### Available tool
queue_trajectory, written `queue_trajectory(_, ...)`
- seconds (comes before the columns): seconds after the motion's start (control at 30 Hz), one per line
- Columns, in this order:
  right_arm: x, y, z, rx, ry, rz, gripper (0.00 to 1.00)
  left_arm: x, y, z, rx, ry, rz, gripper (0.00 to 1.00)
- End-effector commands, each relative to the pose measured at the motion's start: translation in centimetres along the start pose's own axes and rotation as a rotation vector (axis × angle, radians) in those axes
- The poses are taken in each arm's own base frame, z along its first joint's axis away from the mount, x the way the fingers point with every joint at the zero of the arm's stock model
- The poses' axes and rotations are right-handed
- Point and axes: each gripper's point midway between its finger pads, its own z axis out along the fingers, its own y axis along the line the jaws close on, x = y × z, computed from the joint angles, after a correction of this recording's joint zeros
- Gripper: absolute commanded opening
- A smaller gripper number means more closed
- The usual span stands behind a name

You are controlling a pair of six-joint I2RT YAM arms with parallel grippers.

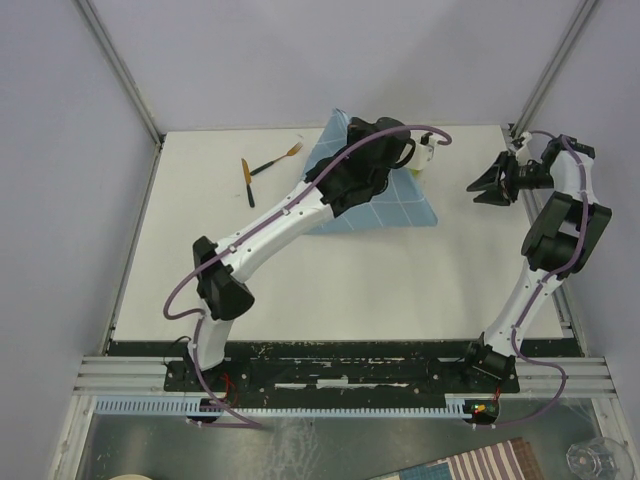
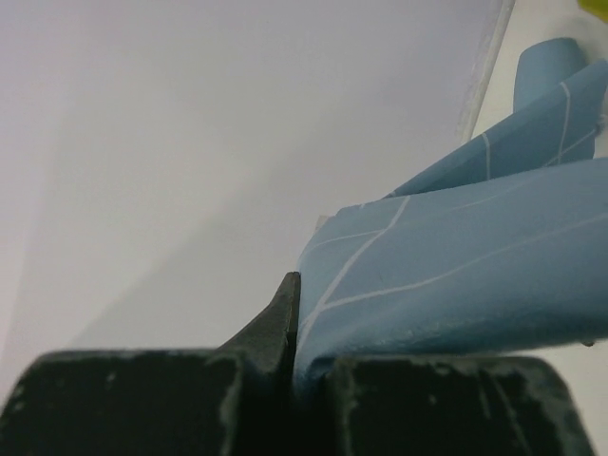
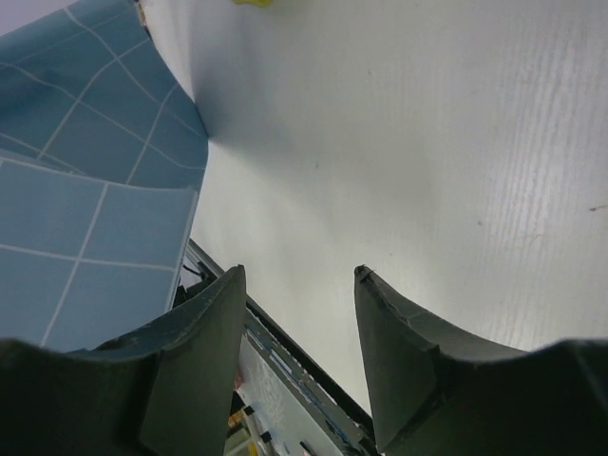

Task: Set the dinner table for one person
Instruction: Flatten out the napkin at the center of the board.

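Top external, one blue cloth (image 1: 402,205), one fork (image 1: 276,161), one knife (image 1: 247,184)

Place: robot test lab
Enclosure: pale grey wall panels (image 1: 60,200), silver metal posts (image 1: 122,70)
Bench: large plain white matte tabletop (image 1: 400,280)
Mount: black plate (image 1: 330,370) on aluminium rails (image 1: 120,378)

Gridded blue cloth (image 1: 405,205) on dinner table (image 1: 400,290)

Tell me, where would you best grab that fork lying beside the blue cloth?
Grip the fork mid-handle, coming straight down from above. It lies flat on the table, so only its narrow sides can be pinched.
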Motion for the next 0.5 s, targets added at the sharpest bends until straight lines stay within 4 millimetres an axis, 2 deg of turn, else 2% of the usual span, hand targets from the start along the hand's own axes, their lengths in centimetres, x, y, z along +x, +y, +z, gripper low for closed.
queue_trajectory(0.0,0.0,5.9,-1.5,-0.111,-0.01,-0.18,0.59,-0.5,3.3,-4.1,-0.059,-0.13,-0.221,0.03)
queue_trajectory(0.13,0.8,10.1,-2.5,-0.169,-0.013,-0.337,0.62,-2.5,1.3,-2.8,-0.02,-0.166,-0.249,0.03)
queue_trajectory(0.3,1.9,13.9,-4.2,-0.186,-0.064,-0.533,0.62,-4.5,-1.6,-0.3,0.027,-0.188,-0.22,0.03)
queue_trajectory(0.37,2.9,14.3,-4.9,-0.16,-0.076,-0.593,0.62,-4.4,-2.8,1.3,0.033,-0.169,-0.214,0.03)
queue_trajectory(0.47,4.4,13.8,-5.4,-0.107,-0.083,-0.648,0.62,-4.1,-4.5,4.0,0.047,-0.125,-0.222,0.03)
